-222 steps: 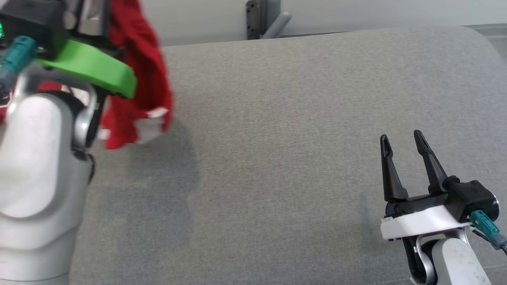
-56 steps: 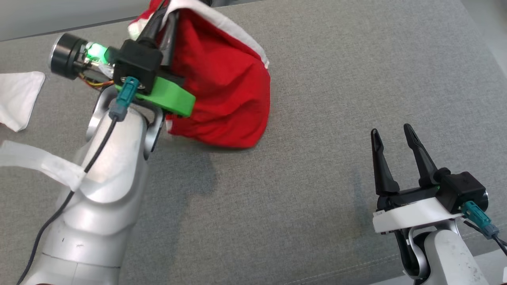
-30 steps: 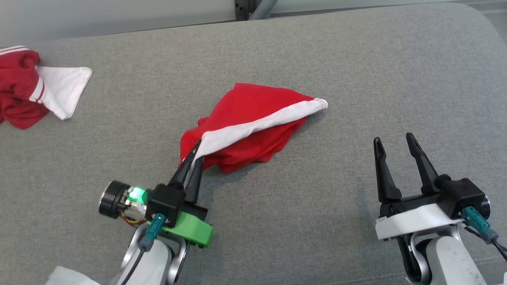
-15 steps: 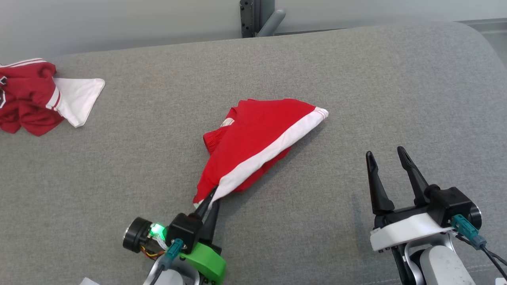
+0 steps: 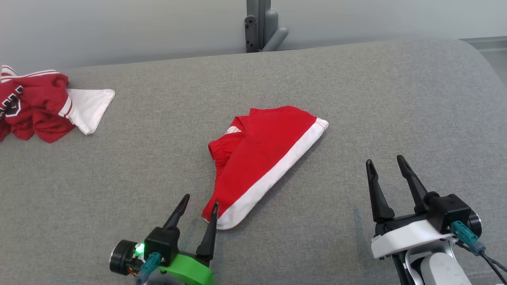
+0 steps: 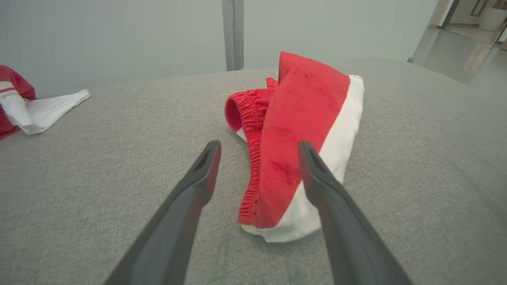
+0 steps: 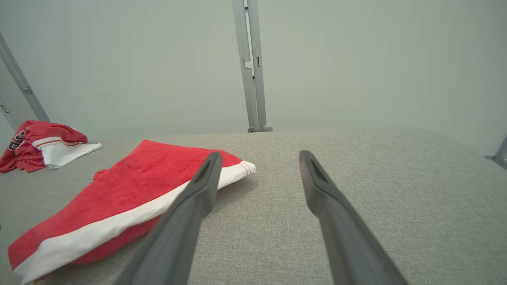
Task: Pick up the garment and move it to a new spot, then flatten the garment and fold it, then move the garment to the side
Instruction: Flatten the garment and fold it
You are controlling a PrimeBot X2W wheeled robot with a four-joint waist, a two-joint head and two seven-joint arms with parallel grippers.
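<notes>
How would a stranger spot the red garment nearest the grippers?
On the wide grey fabric surface, look mid-way, just ahead of the left gripper. There lies a red cloth garment with a white band along one edge. Unlike the crumpled red and white clothes far left, it lies spread fairly flat.

Head camera looks steeply down from above on the grey surface, both wrist cameras skim low along it toward the back wall, the left one closest in, and all three share the red garment.
</notes>
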